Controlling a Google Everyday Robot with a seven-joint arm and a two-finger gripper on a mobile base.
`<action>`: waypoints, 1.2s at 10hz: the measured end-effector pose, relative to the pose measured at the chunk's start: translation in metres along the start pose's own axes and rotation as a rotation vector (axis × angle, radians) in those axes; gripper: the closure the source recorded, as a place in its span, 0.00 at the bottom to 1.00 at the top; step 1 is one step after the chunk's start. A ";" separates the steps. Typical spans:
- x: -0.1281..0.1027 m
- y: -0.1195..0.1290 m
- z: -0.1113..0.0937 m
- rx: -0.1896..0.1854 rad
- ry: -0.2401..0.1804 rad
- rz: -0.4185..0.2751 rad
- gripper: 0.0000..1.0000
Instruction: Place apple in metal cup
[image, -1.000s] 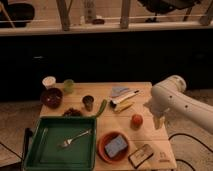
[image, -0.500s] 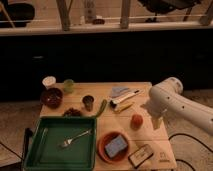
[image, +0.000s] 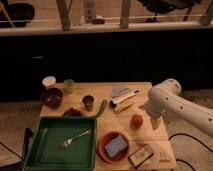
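Note:
The apple (image: 136, 120), small and orange-red, lies on the wooden table (image: 160, 145) right of centre. The metal cup (image: 88, 102), small and dark, stands upright left of centre, well to the left of the apple. My white arm (image: 172, 102) reaches in from the right. Its gripper (image: 153, 120) hangs down just right of the apple, close to it and holding nothing that I can see.
A green tray (image: 37, 150) with a fork (image: 75, 139) fills the front left. An orange bowl (image: 103, 150) holds a blue sponge. A white cup (image: 49, 81), a green cup (image: 68, 85), a dark bowl (image: 51, 97) and grapes (image: 73, 112) are at the back left. A white-handled tool (image: 125, 97) lies mid-table.
My arm has shifted a little downward, bringing the gripper closer to the apple. The objects on the table have not moved.

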 end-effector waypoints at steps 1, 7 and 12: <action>-0.002 0.000 0.004 0.001 -0.007 -0.014 0.20; -0.006 -0.001 0.020 0.011 -0.043 -0.064 0.20; -0.008 -0.001 0.030 0.018 -0.077 -0.074 0.20</action>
